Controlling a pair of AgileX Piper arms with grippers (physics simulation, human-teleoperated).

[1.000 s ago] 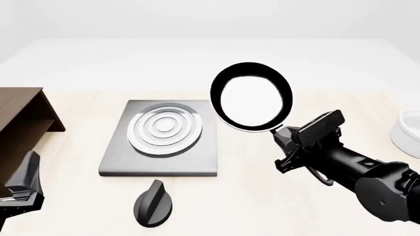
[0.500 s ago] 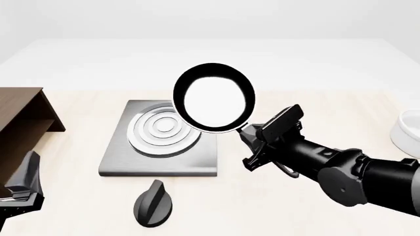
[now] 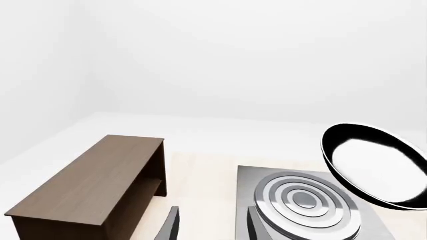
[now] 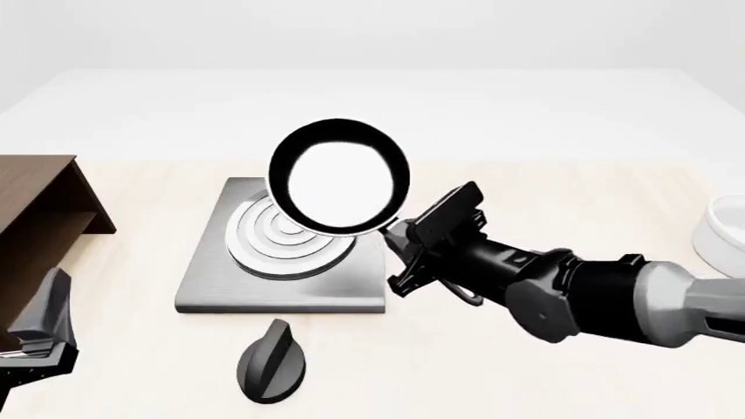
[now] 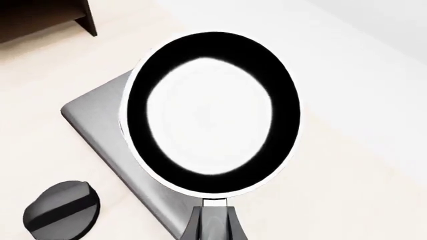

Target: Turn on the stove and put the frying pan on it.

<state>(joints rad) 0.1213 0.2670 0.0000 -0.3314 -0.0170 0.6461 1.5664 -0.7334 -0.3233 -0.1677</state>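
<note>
my right gripper (image 4: 402, 249) clenched on frying pan (image 4: 338, 178) handle | pan held above stove (image 4: 283, 248), handle toward table's right edge | knob (image 4: 271, 360) nearer my idle left gripper (image 4: 35, 340), its state unclear

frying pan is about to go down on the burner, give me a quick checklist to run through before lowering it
1. Right gripper holding the frying pan by its handle: ok.
2. Frying pan over the burner: ok; it hangs above the rings, offset a little toward the right.
3. Frying pan level: not ok, tilted, inside facing the camera.
4. Burner free of other things: ok.
5. Knob turned on: cannot tell.
6. Left gripper away from the stove: ok.
</note>
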